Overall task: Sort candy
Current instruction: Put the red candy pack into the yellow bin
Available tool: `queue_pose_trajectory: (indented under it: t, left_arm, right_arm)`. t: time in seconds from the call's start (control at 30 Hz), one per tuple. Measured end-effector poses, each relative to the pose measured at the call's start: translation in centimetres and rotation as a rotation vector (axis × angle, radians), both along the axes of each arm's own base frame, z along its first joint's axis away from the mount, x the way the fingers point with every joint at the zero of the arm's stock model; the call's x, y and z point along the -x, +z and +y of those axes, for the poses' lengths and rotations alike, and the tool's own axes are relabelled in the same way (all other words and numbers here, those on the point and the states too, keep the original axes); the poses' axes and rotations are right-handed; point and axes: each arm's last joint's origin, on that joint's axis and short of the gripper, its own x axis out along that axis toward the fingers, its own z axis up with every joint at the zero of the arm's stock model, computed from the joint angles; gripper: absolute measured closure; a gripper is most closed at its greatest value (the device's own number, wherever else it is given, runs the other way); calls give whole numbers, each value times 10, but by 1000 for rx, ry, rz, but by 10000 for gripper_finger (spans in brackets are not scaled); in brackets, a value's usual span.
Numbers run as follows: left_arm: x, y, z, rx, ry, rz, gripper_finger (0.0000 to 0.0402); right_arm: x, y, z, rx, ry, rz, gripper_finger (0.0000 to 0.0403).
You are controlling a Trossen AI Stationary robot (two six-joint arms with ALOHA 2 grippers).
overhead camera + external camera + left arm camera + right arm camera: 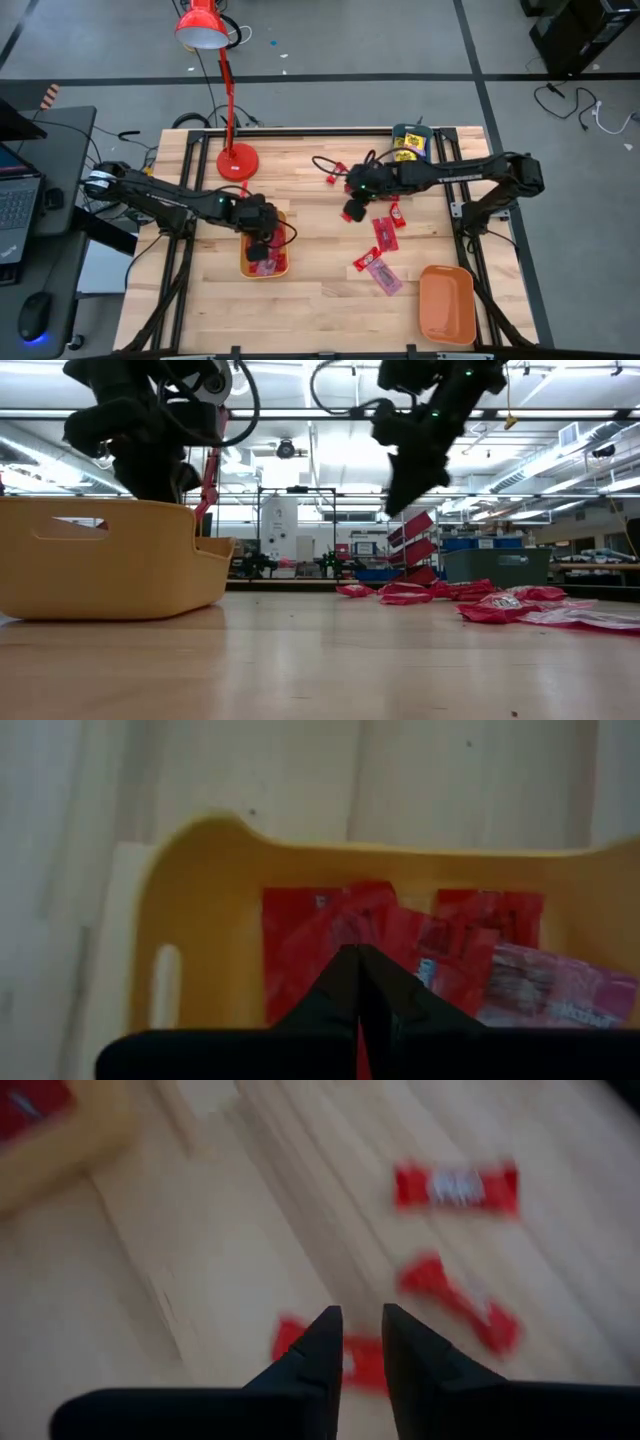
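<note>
**Right arm closest to the loose red sweets**

Pale wooden planks make up the table (pixel 320 300), with a red desk lamp (pixel 205 30) at its far left and a grey workshop floor around it. At the left, a yellow tray (pixel 282 268) already holds several red-wrapped sweets (pixel 330 935) and one pinkish packet (pixel 545 990). The left gripper (pixel 358 960) hangs directly over that tray with its fingers pressed together, holding nothing I can see.

Most of the candy not yet sorted lies near the middle of the table: a scatter of red wrappers (pixel 383 236) and a pinkish-purple packet (pixel 384 277) to their near side. An orange tray (pixel 446 305) sits empty at the near right, and a teal tray (pixel 410 142) at the far edge holds yellow packets.

The right gripper (pixel 362 1330) hovers above the left part of the red scatter, its fingers narrowly parted with bare air between them. From its wrist view, one red wrapper (pixel 300 1342) lies right under the fingertips, its long axis running roughly across the gap between them; two more sit farther off. That sweet looks like the likely next target, and the right arm is plainly the nearer one. The fingers would probably need to straddle its short width.
</note>
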Motion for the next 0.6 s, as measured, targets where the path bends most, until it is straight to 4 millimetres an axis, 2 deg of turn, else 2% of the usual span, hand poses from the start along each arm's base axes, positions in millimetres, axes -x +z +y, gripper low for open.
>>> queue_pose_trajectory:
  t: [0.3, 0.43, 0.6]
  left_arm:
    - [2, 13, 2, -75, -31, -36, 396]
    - [8, 21, 4, -153, -13, -68, 396]
    - [14, 40, 6, -269, 3, -193, 396]
  right_arm:
    - [29, -8, 24, -92, -102, 273, 355]
    - [33, -9, 46, -130, -50, 323, 353]
    - [35, -9, 75, -202, -23, 319, 351]
